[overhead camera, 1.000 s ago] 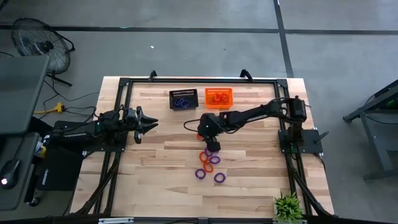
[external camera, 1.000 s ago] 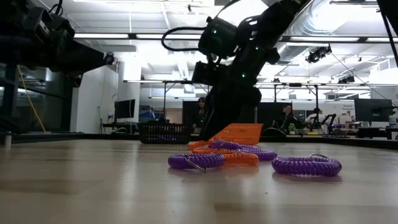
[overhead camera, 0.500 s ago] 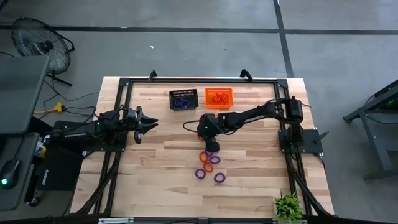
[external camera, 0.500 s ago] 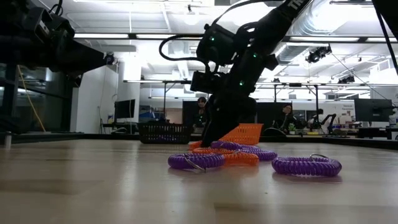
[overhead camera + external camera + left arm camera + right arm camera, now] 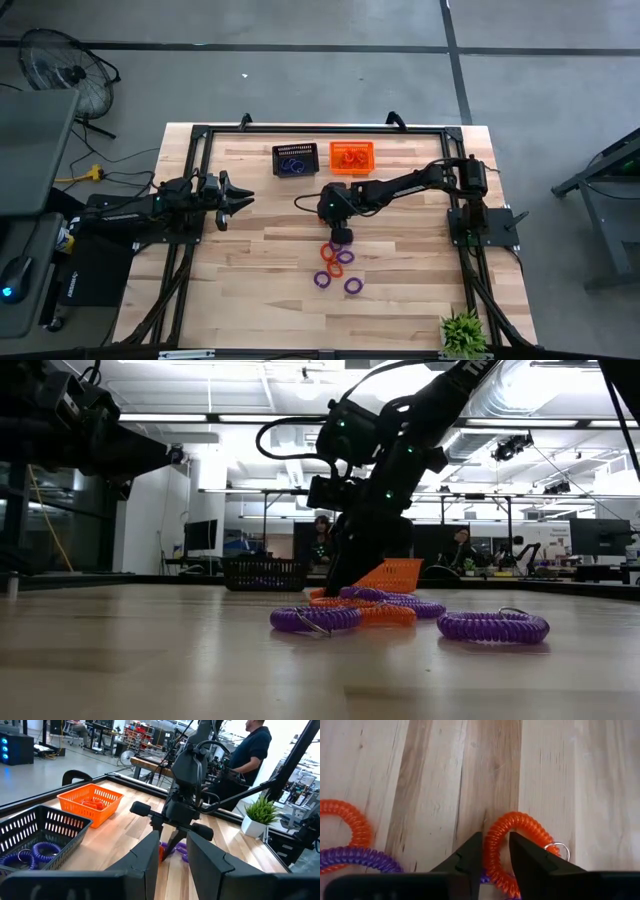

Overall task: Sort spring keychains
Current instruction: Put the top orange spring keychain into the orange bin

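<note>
The table (image 5: 250, 260) is pale planked wood with a matt, grainy face. The spring keychains (image 5: 506, 847) look like glossy ribbed plastic coil, one with a shiny metal ring (image 5: 559, 849). Both baskets, black (image 5: 35, 832) and orange (image 5: 90, 802), are perforated plastic. The right gripper (image 5: 496, 851) has matt dark fingers (image 5: 470, 855).

so the right end effector (image 5: 495, 851) dropped down onto the pile since a second ago, and its fingers (image 5: 470, 851) have squeezed in around the coil of an orange spring keychain (image 5: 520, 827).
</note>
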Controlling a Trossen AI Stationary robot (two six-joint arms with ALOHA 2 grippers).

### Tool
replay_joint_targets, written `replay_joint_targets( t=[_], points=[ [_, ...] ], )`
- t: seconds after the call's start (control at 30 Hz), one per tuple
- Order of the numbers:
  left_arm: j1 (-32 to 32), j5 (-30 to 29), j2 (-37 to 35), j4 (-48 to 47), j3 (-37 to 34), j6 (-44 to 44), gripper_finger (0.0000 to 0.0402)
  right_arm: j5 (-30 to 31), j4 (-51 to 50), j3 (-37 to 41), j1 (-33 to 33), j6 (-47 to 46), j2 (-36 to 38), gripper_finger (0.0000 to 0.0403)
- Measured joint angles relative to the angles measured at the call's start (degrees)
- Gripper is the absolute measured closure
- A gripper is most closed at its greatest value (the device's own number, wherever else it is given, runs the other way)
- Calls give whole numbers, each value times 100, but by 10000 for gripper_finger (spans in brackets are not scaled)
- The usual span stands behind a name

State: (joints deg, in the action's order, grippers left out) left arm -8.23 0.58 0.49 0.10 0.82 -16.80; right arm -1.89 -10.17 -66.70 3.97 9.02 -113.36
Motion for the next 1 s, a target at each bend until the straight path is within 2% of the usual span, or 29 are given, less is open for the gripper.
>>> replay_joint_targets(
  t=[0.43,0.7,1.0],
  points=[
    [0,0,0,0,0,2,302,-2,13,0,0,-453,0,372],
    [0,0,2,0,0,0,302,-37,59,0,0,-834,47,356],
    [0,0,2,0,0,0,302,-83,165,0,0,-1053,357,373]
  ],
)
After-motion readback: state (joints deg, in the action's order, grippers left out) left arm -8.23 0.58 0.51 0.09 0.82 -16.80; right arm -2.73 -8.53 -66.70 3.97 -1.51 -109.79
